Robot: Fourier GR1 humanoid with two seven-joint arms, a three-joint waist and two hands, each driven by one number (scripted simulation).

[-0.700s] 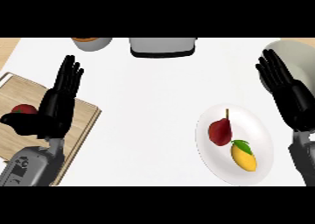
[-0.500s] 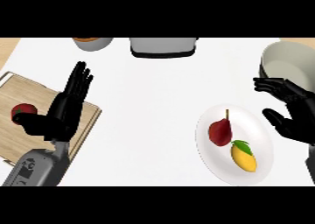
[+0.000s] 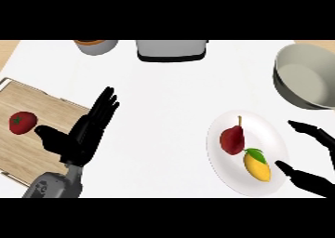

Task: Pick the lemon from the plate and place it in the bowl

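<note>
Far left: wooden cutting board [image 3: 46, 107] noted, with a red tomato [image 3: 23, 122] lying on it. Neither is needed for the task. Left hand [image 3: 82, 135] is seen over the board's right edge, fingers straight, thumb out toward the tomato, nothing held. It is taken as resting.

Top edge: a grey cup with orange contents [image 3: 96, 45] and a grey box-shaped appliance [image 3: 171, 49], both well apart from the work area. White counter [image 3: 163, 102] lies between the hands.

Right of centre: white plate [image 3: 270, 132]. Two items are carried on it:
- a dark red fruit with a stem [image 3: 232, 138] on the upper left part
- the lemon [image 3: 258, 167] just below and right of it, green leaf at its upper end

Whether the two touch cannot be told. The lemon is on the plate, not lifted.

Upper right: grey bowl [image 3: 301, 88], near the plate's upper right rim but apart from it. The lemon is not in it.

Right hand [image 3: 304, 178] is at the plate's right rim, fingers spread wide from the thumb, nothing held. The thumb tip is just beside the lemon's lower right, and contact is not seen. The fingers are up by the rim.

Step judged: approach for the pick, grasp not yet made.

Next move calls for:
- the hand to be brought left over the lemon
- thumb and fingers to be closed round the lemon alone, with the red fruit not nudged
- the lemon then to be lifted and carried up to the bowl
</note>
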